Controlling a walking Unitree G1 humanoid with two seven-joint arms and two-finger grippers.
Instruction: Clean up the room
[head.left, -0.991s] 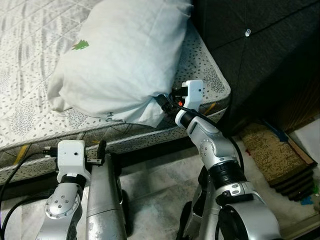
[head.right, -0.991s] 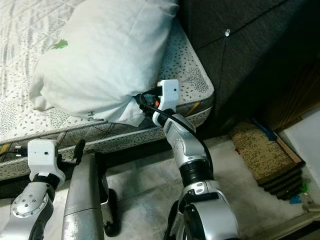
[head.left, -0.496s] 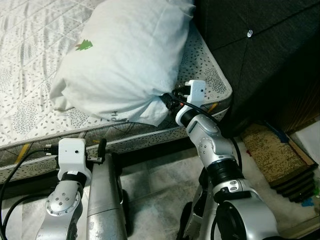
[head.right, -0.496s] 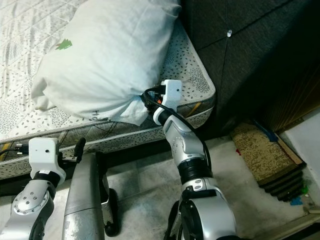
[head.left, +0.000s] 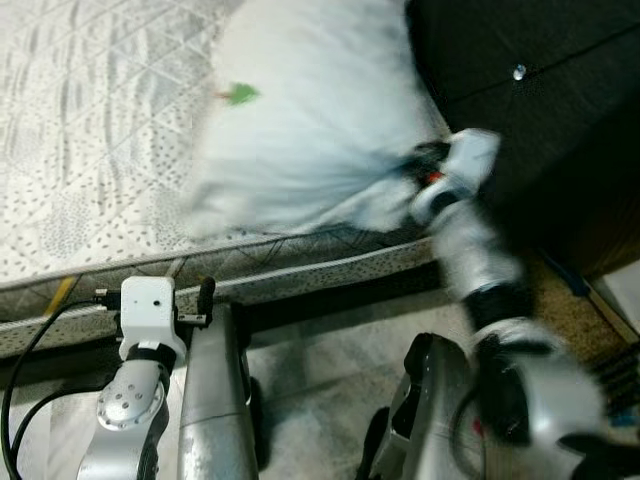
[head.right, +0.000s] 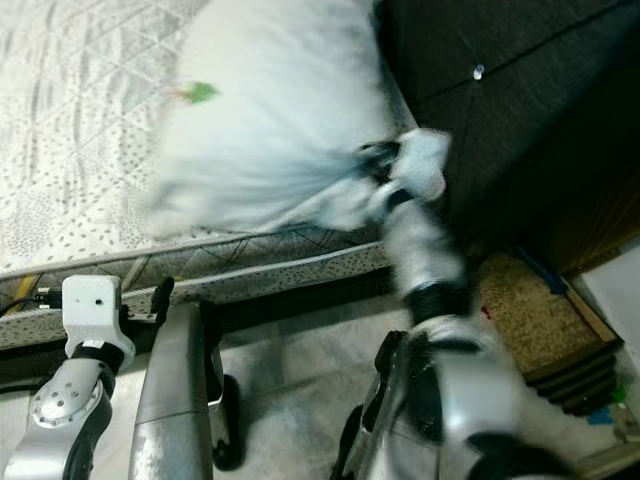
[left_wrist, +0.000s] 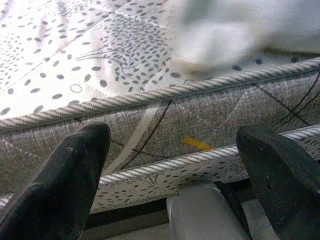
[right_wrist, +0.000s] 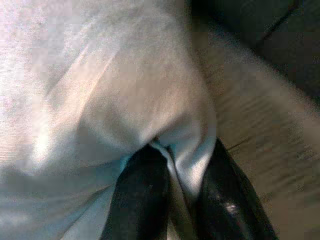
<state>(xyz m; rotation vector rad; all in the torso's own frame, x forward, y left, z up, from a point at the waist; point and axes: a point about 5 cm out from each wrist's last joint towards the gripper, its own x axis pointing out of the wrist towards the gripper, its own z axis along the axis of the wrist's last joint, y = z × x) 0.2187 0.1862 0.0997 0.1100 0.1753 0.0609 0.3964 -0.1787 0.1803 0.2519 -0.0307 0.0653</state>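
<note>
Pillow (head.left: 320, 120) shifted right, right end effector (right_wrist: 172, 195) clamped.

You've got the pillow (head.left: 310, 130) sitting on the mattress (head.left: 90, 150), up at its right end next to the headboard (head.left: 540, 110). The right gripper (right_wrist: 172, 200) is at the pillow's near right corner, pinching a fold of it. The left gripper (left_wrist: 175, 170) sits low on your left, in front of the mattress edge, fingers apart. Right of the bed, a mat (head.right: 535, 315) lies on the floor.

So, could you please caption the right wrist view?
Right claw pinching a fold of the white fabric pillow on the bed.
</note>
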